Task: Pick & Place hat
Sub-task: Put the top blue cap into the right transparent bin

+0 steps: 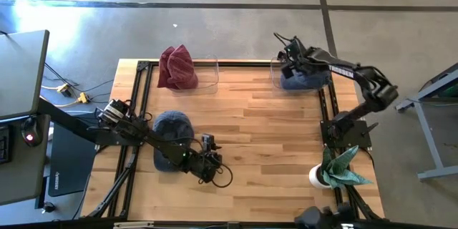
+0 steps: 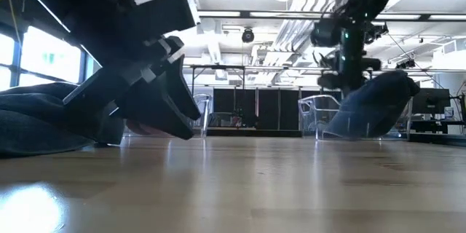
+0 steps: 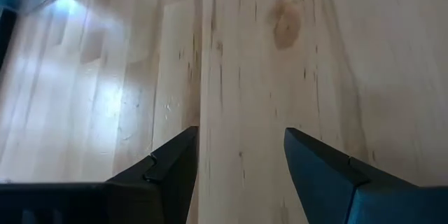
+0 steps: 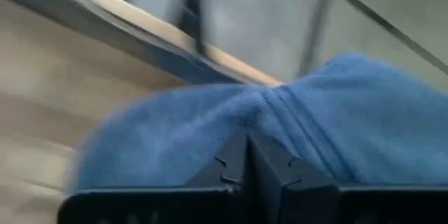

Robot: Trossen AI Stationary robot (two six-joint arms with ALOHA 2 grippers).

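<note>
Blue hat (image 1: pixel 304 80): in the clear bin (image 1: pixel 275 73), far right corner of the surface (image 1: pixel 265 129).
Right gripper (image 1: pixel 286 63): jaws pressed together over it.
Left gripper (image 1: pixel 215 168): jaws spread, empty, low over wood.

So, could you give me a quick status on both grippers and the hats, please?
Left gripper open, empty, low over bare wood. Right gripper shut on blue hat in far-right clear bin. Nothing in the way.
</note>
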